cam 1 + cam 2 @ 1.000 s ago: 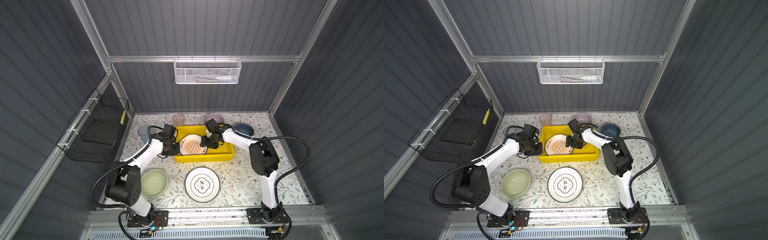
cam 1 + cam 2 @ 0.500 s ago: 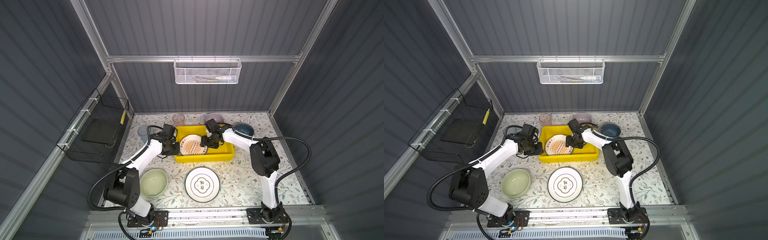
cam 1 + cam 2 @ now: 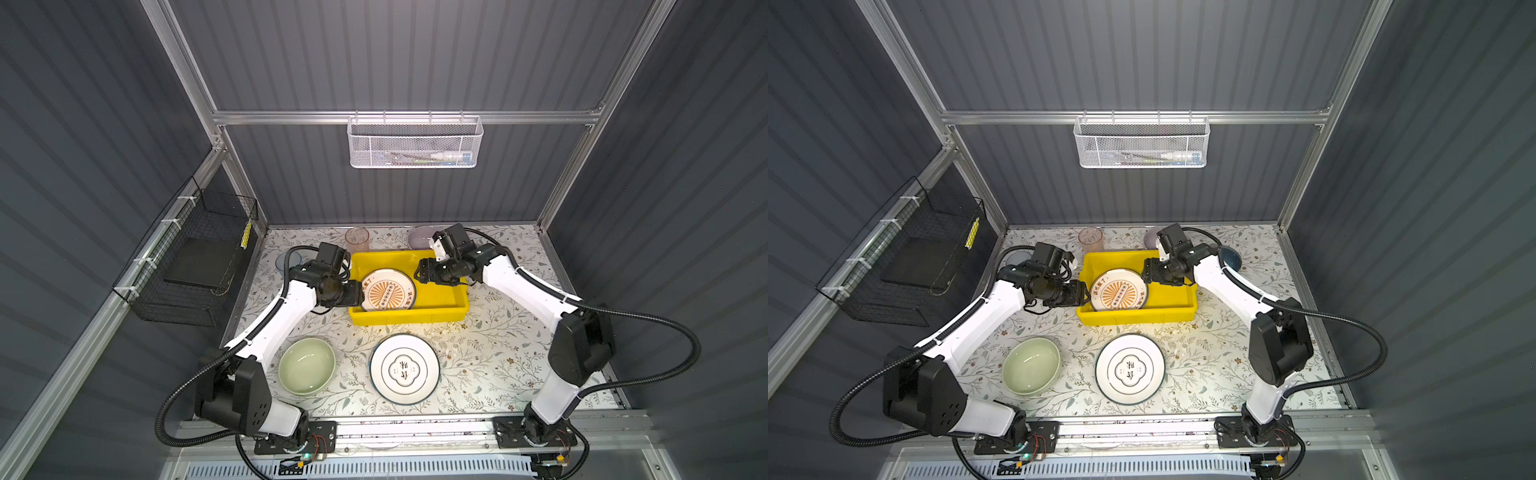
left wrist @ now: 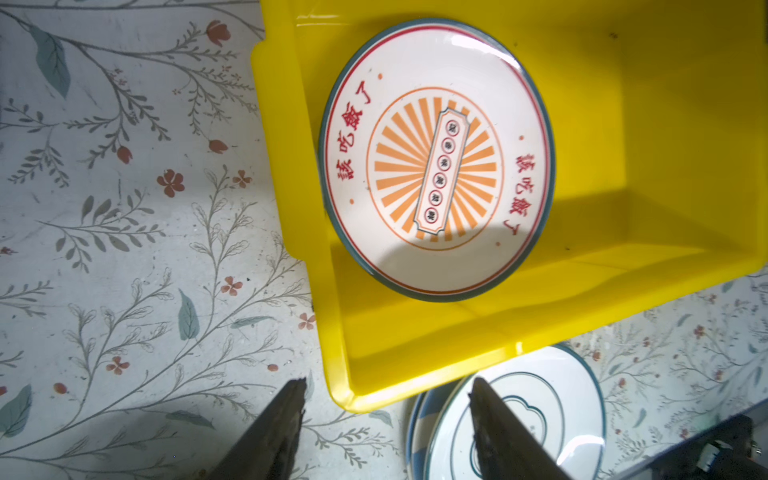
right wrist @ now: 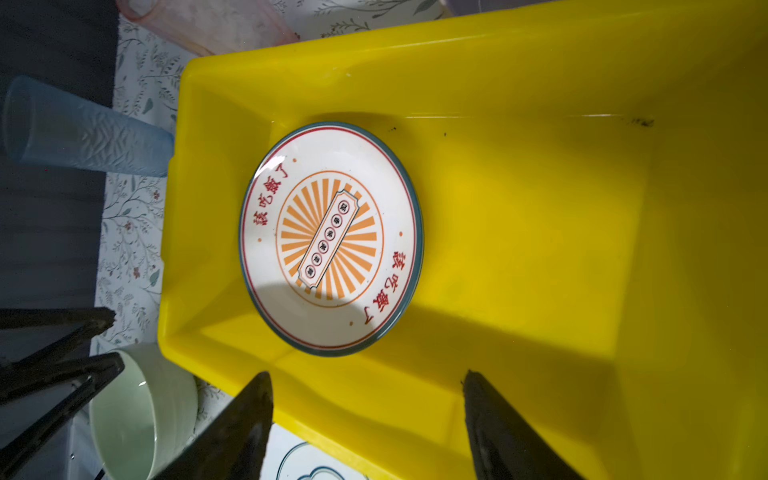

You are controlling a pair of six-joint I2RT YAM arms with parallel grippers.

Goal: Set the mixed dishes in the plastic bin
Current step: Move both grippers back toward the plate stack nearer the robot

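Note:
The yellow plastic bin point(image 3: 409, 316) point(image 3: 1136, 316) stands mid-table, and the orange sunburst plate point(image 3: 387, 289) point(image 3: 1119, 289) point(image 4: 436, 162) point(image 5: 330, 239) lies in its left half. At the bin's left wall my left gripper point(image 3: 355, 293) point(image 4: 388, 384) is open and empty, clear of the plate. Over the bin's right half my right gripper point(image 3: 422, 274) point(image 5: 366, 376) also stands open with nothing between its fingers. On the mat in front are a white emblem plate point(image 3: 404, 370) stacked on a blue-white striped plate point(image 4: 415, 419), and a pale green bowl point(image 3: 306, 365).
Behind the bin stand a pink tumbler point(image 3: 356, 240) and a lilac bowl point(image 3: 419, 237). A blue tumbler point(image 3: 288, 262) is at its left and a blue bowl point(image 3: 1231, 257) at its right. A black wire basket point(image 3: 199, 266) hangs on the left wall, a white mesh basket point(image 3: 413, 143) on the back wall.
My left gripper has opened and let go of the sunburst plate, which now rests in the bin. The right gripper's jaws have widened a little.

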